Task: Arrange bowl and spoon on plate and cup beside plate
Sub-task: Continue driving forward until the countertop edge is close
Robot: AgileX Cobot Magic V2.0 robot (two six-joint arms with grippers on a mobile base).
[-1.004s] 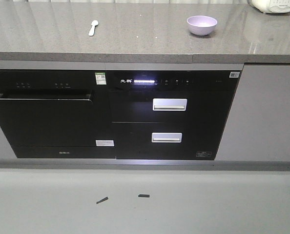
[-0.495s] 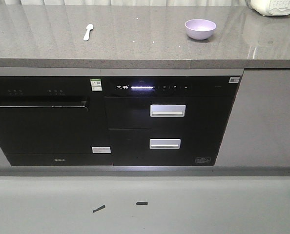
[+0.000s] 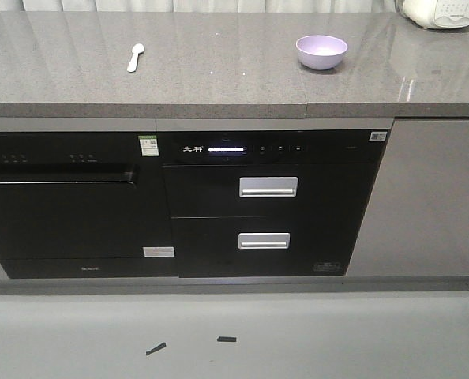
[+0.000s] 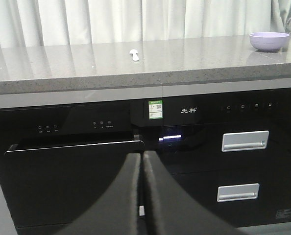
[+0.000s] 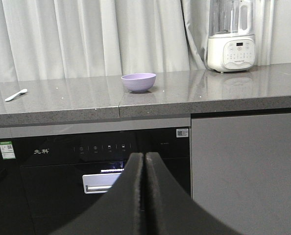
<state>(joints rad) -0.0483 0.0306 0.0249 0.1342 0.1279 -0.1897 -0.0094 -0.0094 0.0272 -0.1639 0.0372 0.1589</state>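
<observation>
Jaws are pressed together and empty on both the left gripper [image 4: 142, 159] and the right gripper [image 5: 144, 159]. On the table [image 3: 219, 83], the bowl [image 3: 321, 51], matte lavender and upright at the right, is judged light, rigid plastic, best pinched at the rim. The spoon [image 3: 135, 57], pale and short, lies well apart at the left; it is likely slippery and best taken mid-handle.

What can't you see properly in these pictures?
- The plate and the cup: they show in none of the views.
- Inside of the bowl: in the right wrist view, its own wall hides it.
- The white appliance: in the front view, the top edge cuts it off.
- Writing on the sticker: in the left wrist view, it is too small to read.
</observation>
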